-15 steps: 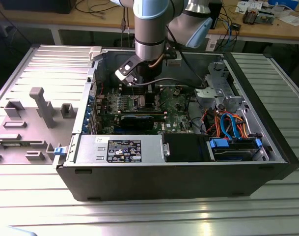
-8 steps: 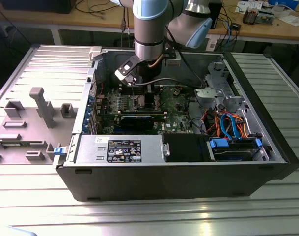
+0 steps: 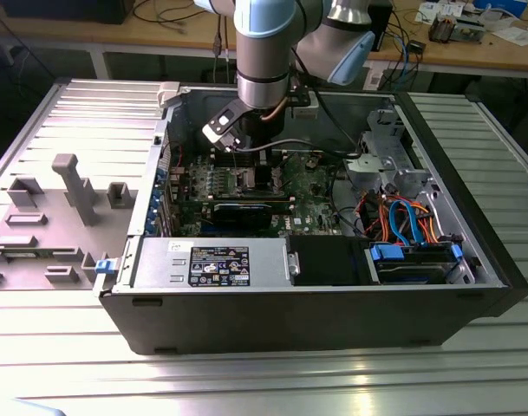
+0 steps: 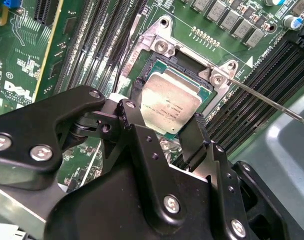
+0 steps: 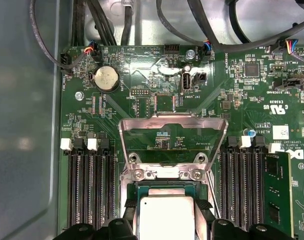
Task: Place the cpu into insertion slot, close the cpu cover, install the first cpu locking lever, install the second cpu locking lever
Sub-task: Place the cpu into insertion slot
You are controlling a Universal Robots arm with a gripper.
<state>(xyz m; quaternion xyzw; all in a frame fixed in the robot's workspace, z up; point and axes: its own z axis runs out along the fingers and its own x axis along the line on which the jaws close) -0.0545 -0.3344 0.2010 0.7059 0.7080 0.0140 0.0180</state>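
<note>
1. In the exterior view, the pale blue and silver robot arm (image 3: 265, 43) comes down steeply from above into the open black metal computer case (image 3: 333, 303). Its wrist points almost straight down, and the black gripper (image 3: 253, 154) hangs low over the green circuit board (image 3: 320, 195). This is on the far side of the board from the grey label-bearing power supply box (image 3: 211, 264).

2. In the second wrist view, the gripper (image 4: 165, 107) stands right above the insertion slot (image 4: 179, 62), a small square socket with a dark frame and a silver rim. Its black fingers (image 4: 191, 137) are drawn in against two opposite edges of the small flat square silver-topped cpu (image 4: 166, 100), clasping it. The cpu lies level within the slot's frame (I cannot tell whether it is fully seated). A thin silver wire lever (image 4: 266, 100) runs outward from the slot's corner. Long black memory slots (image 4: 97, 45) lie beside the slot.

3. In the first wrist view, the gripper (image 5: 166, 214) again has a finger on each side of the cpu (image 5: 166, 220), which sits over the insertion slot (image 5: 164, 186). The cpu cover (image 5: 142, 121), a thin silver frame plate with a square window, is swung open from its hinge at the slot's edge. A round silver coin battery (image 5: 105, 78) sits beyond the cover, well away from the slot.
</note>
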